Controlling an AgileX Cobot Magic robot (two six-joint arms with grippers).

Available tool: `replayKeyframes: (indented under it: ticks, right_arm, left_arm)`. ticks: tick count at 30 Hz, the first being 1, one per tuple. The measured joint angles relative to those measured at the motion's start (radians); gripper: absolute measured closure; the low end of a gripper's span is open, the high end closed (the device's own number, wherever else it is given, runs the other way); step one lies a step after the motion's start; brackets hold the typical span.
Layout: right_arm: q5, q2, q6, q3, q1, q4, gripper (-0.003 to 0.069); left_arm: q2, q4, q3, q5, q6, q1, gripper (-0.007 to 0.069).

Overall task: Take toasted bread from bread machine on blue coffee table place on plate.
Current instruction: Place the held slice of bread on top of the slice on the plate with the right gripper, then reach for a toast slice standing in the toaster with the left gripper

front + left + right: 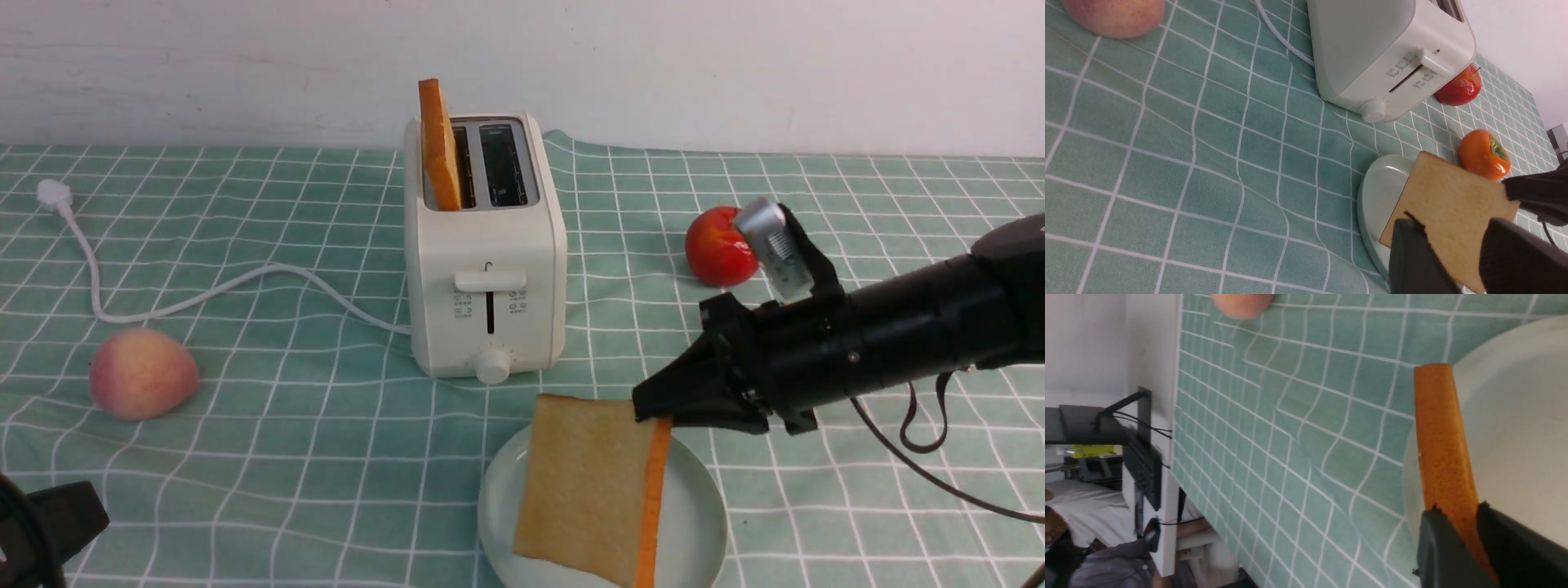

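Toast slice (584, 482) is pinched at its far right corner by the right gripper (653, 415), tilted, near edge lowest, over the plate (709, 510).

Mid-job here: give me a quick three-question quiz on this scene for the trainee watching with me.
1. True or false: one slot of the cream-white two-slot toaster holds an upright toast slice.
2. Over the round pale mint plate, the right end effector grips the second square toast slice by: A) a crust edge, B) its face centre, C) two opposite corners.
3. Which fruit lies on the checked mint-green cloth on the robot's left of the toaster?

Key: 1 true. 2 A. 3 the pink-yellow peach.
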Motion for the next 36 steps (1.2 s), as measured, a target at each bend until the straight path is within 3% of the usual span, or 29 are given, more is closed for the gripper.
replayKeyframes:
  ticks: [3,5,7,8,12,17,24,28,30,36]
  right_arm:
    - [-0.031,0.005,-0.001,0.0,0.0,-0.031,0.0448]
    - [-0.051,0.002,-0.003,-0.001,-0.001,-0.055,0.0296]
    - [-0.052,-0.004,-0.008,-0.001,-0.001,-0.062,0.0239]
    - [-0.052,-0.02,-0.023,-0.007,-0.001,-0.072,0.0139]
    - [-0.052,-0.084,-0.037,-0.041,-0.001,-0.086,0.0001]
    - [-0.02,-0.197,-0.024,-0.132,-0.001,-0.175,-0.0005]
    - [0.11,-0.365,0.175,-0.201,0.0,-0.41,0.0073]
    - [0.135,-0.498,0.213,-0.201,0.0,-0.493,0.0098]
    - [0.135,-0.545,0.213,-0.201,0.0,-0.495,0.01]
    - [0.147,-0.659,0.216,-0.187,0.0,-0.51,0.0101]
  left_arm:
    - [0.0,0.0,0.0,-0.014,0.017,0.0,0.0383]
    - [0.0,0.0,0.0,-0.055,0.078,0.0,0.0382]
    - [0.001,-0.004,0.0,-0.081,0.101,0.0,0.0379]
    - [0.013,-0.011,-0.001,-0.116,0.117,0.0,0.037]
    - [0.11,-0.017,-0.055,-0.133,0.134,0.0,0.0333]
    - [0.342,-0.019,-0.257,-0.057,0.178,0.0,0.0282]
    - [0.66,-0.07,-0.597,0.057,0.238,-0.007,0.0243]
    - [0.845,-0.052,-0.805,0.087,0.254,-0.131,0.02]
    - [0.926,0.007,-0.892,0.114,0.222,-0.183,0.0182]
    - [1.24,0.262,-1.235,0.186,-0.104,-0.236,0.0146]
